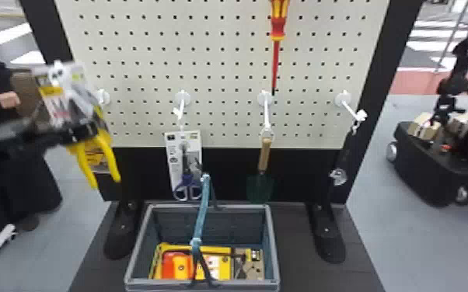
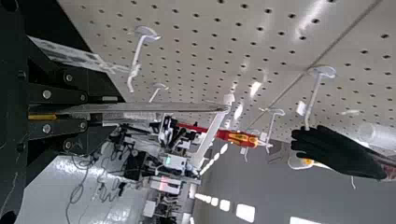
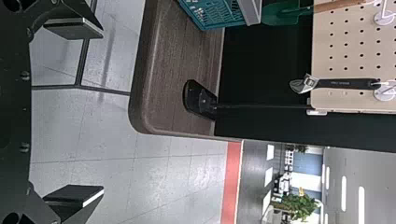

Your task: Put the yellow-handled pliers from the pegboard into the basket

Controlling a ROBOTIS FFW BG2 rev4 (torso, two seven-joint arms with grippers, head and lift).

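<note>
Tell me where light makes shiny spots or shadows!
Left wrist view: white glare spots on the cream, hole-dotted pegboard; right wrist view: pale shine on the grey tiled floor, a darker streak, maybe a shadow; head view: the pegboard looks evenly lit.

The pliers' handles (image 1: 109, 155) look smooth plastic — trowel handle (image 1: 264, 153) wood, wrench head (image 3: 304, 84) shiny metal, basket (image 1: 159, 284) matt plastic.

place: robotics lab or demo hall; which one can't be told
fixture: screwdriver (image 1: 278, 29) and trowel (image 1: 260, 188) are hung on pegboard (image 1: 221, 81)
hardware: wheeled robot (image 1: 423, 159) is seen behind, head view
floor: marked with white stripes (image 1: 427, 46), red strip (image 3: 231, 182)
overhead: lit by long ceiling lights (image 3: 361, 205)
</note>
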